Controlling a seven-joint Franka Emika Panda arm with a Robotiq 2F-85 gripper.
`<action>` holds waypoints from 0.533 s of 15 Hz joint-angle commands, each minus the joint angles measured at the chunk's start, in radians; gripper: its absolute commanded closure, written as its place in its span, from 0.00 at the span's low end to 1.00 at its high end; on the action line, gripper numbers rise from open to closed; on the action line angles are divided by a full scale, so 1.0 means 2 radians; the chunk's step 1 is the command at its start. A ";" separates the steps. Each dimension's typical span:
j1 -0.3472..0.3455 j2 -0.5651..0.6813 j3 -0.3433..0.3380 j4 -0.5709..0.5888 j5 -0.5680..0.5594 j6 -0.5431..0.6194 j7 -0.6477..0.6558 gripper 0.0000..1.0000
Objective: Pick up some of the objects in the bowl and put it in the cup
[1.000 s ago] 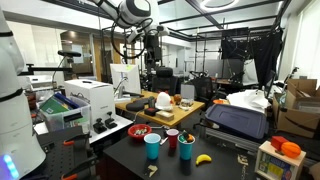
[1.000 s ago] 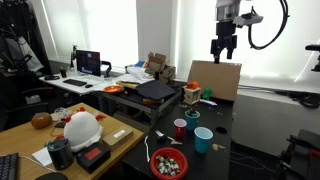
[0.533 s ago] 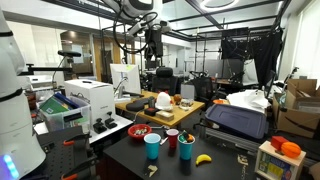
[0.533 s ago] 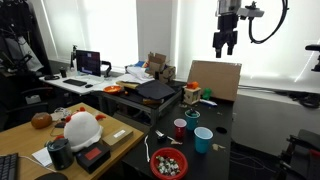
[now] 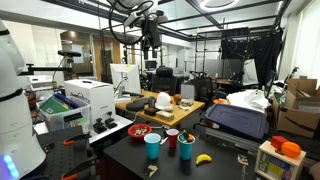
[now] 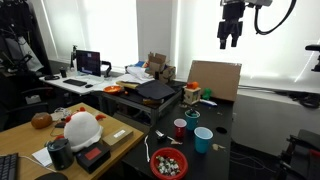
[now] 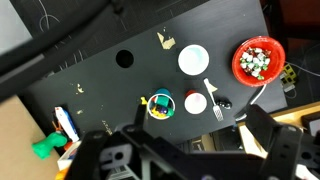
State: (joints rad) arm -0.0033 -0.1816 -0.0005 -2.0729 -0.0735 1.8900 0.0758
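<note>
Gripper (image 5: 150,42) hangs high up in an exterior view, jaws wide apart, holding nothing. In an exterior view the red bowl (image 6: 153,164) holds little pieces (image 6: 168,162), near the cups (image 6: 203,139). The wrist view shows bowl (image 7: 237,62) and cups from above.

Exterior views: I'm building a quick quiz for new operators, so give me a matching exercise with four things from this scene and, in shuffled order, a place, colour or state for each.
Things:
1. bowl
2. banana
3. gripper
4. teal cup

Descriptions:
A. open, high above the dark table
B. red, holds small pieces
C. yellow, lying flat on the table
D. stands upright on the table

Pairs: 1-B, 2-C, 3-A, 4-D
</note>
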 commanded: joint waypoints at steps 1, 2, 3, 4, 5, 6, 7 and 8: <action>0.000 -0.022 0.005 -0.003 -0.001 -0.013 0.009 0.00; -0.001 -0.021 0.009 -0.002 -0.004 -0.016 0.034 0.00; -0.001 -0.011 0.004 0.001 0.000 -0.003 0.009 0.00; -0.001 -0.012 0.006 0.001 0.000 -0.003 0.017 0.00; -0.001 -0.012 0.007 0.001 0.000 -0.003 0.022 0.00; -0.001 -0.012 0.007 0.001 0.000 -0.004 0.024 0.00; -0.001 -0.012 0.007 0.001 0.000 -0.004 0.024 0.00; -0.001 -0.012 0.007 0.001 0.000 -0.004 0.024 0.00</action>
State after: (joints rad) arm -0.0035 -0.2052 0.0127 -2.0734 -0.0741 1.8847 0.1243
